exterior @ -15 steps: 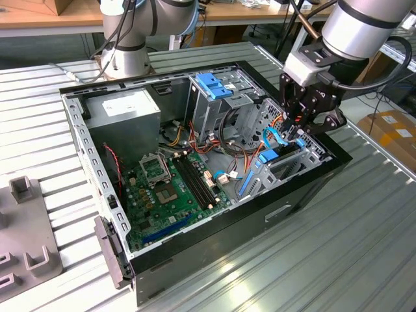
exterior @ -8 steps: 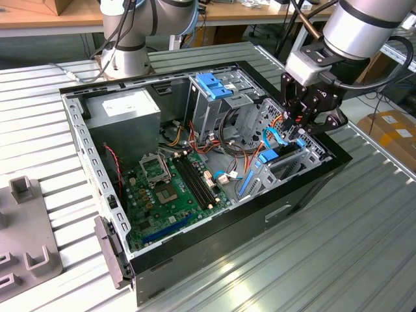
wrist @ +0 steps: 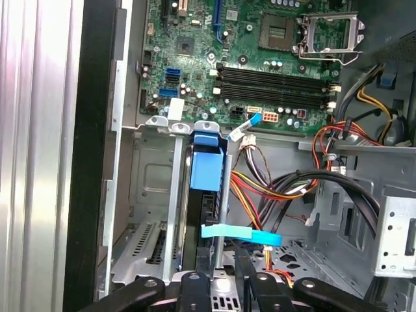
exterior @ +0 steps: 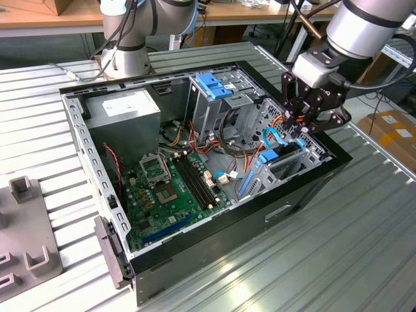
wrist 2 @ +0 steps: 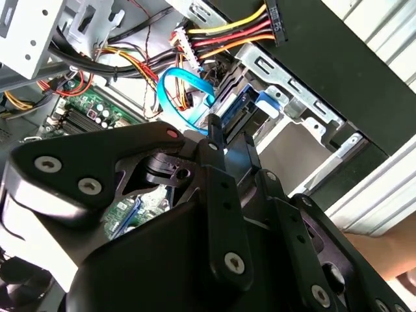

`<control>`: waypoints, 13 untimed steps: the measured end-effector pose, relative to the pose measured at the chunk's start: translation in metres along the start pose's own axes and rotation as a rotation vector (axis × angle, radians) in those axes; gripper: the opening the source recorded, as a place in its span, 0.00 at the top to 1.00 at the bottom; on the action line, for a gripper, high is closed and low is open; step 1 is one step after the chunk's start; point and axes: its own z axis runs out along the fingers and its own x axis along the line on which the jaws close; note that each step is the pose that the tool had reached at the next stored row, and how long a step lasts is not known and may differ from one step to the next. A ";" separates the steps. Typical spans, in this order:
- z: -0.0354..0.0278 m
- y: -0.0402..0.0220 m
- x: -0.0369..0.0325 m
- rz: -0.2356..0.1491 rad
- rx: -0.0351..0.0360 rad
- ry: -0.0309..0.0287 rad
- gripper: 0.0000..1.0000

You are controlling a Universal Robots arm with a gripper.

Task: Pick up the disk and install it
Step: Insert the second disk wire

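Black gripper (exterior: 301,130) poised at the stiff, hefty, shock-sensitive blue-framed dark metal disk (wrist: 207,170): best grasped by its frame edges; clamped or apart, can't tell.

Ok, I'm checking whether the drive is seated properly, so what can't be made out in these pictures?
The disk faces and label: first wrist view sees it edge-on, between metal rails.
Its contact with the claw: exterior view, the claw's own body covers it.
How deep the disk sits: second wrist view, the claw blocks the drive bay.
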 end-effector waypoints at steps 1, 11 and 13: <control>0.0001 -0.0009 -0.0005 -0.016 -0.0006 -0.0008 0.71; 0.0011 -0.0171 -0.0049 -0.045 -0.0020 -0.0022 0.71; 0.0014 -0.0198 -0.0046 -0.049 -0.0022 -0.0026 0.71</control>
